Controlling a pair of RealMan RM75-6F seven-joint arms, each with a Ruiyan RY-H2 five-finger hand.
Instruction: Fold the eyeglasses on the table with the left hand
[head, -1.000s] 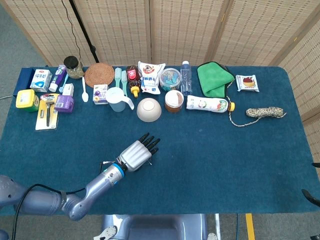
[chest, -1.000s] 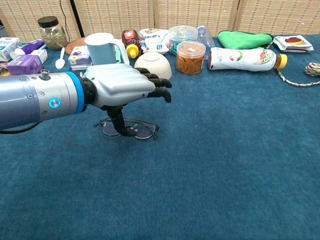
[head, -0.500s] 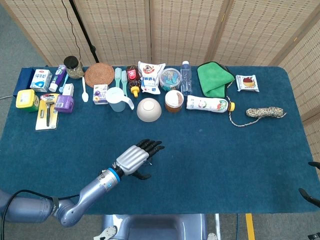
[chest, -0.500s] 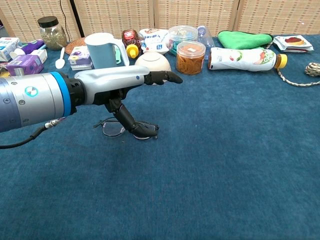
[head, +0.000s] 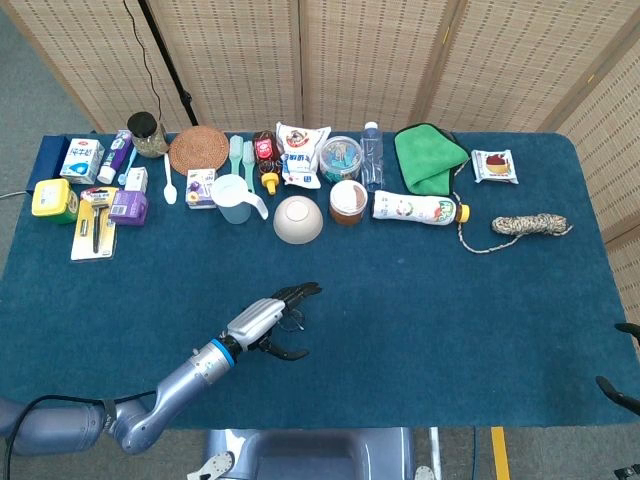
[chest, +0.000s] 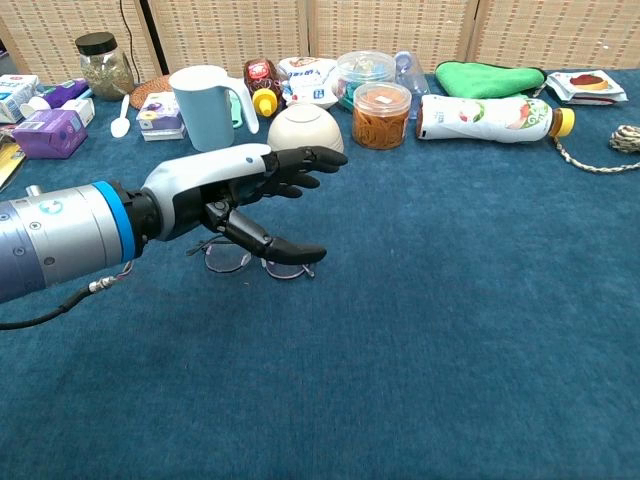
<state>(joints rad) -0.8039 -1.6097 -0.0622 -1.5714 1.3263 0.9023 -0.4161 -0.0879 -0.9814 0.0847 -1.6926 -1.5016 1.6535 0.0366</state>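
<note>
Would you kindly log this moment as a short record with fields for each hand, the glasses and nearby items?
left hand: open, fingers spread, thumb low, over the glasses
right hand: only two dark fingers, held apart, show at the head view's right edge; state unclear
glasses: flat on the blue table, partly hidden by the hand; whether it touches them is unclear
behind: mug, bowl

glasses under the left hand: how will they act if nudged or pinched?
The glasses have a thin wire frame, so they are probably light and will likely skid on the cloth rather than fold. Their lenses look fragile; the left hand should press gently. The hinged arms will probably swing easily.
</note>
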